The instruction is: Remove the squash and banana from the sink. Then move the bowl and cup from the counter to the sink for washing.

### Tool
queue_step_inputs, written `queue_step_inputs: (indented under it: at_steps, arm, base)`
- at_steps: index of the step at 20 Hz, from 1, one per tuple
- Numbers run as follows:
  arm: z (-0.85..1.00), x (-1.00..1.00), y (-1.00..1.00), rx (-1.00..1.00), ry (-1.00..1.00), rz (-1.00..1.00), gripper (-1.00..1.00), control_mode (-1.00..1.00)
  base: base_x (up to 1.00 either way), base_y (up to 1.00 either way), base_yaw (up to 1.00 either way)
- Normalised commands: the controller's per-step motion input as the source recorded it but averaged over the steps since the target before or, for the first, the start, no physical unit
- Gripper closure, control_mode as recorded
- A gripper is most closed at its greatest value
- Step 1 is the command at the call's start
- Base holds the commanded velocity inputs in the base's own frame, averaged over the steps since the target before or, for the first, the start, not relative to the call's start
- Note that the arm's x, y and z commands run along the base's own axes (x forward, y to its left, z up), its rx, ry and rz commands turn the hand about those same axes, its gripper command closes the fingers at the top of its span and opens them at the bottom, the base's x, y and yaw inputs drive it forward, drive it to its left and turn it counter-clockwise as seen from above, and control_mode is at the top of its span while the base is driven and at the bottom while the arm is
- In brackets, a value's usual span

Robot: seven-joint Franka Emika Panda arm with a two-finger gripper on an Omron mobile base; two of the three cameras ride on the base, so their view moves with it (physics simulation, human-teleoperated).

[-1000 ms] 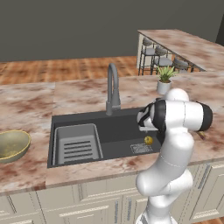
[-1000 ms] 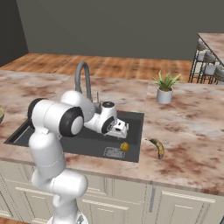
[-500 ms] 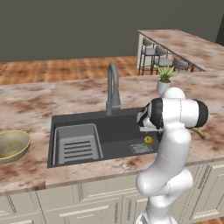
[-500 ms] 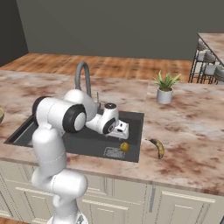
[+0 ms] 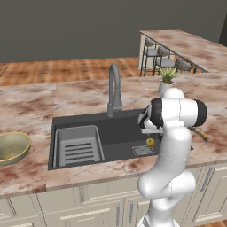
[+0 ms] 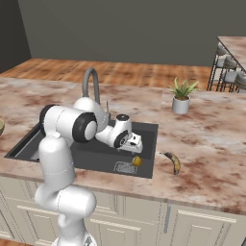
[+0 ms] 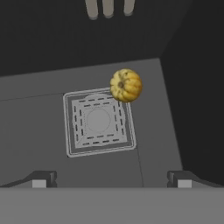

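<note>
Inside sink point(image 5: 128, 128): 1 squash point(image 7: 125, 85), 1 spread claw point(image 7: 111, 179) above; 1 banana point(image 6: 174, 162) on counter point(image 6: 211, 144).

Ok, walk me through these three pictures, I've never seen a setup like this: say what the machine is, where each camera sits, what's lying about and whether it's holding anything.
The machine is a white jointed robot arm on a base, working at a marble kitchen counter. Two pictures come from cameras behind it, one on each side; the third looks down from its hand.

Its two-finger gripper hangs open and empty over the dark grey rectangular sink. On the sink floor, beside the square drain, lies a small round yellow squash. A grey ribbed tray sits at the sink's left end.

On the counter: a curved yellow-brown banana right of the sink, a wide olive-yellow bowl to its left, and a potted plant further back.
</note>
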Motion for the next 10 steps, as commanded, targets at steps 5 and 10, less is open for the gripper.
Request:
queue_step_inputs:
  at_steps: [5,10]
  arm:
    - [-0.07,0.16,-0.07,0.0,-0.02,0.0,-1.0,-1.0]
    - [-0.07,0.16,-0.08,0.0,0.0,0.0,-1.0,-1.0]
  base:
    - [0.0,0.0,0.0]
    - [0.0,0.0,0.0]
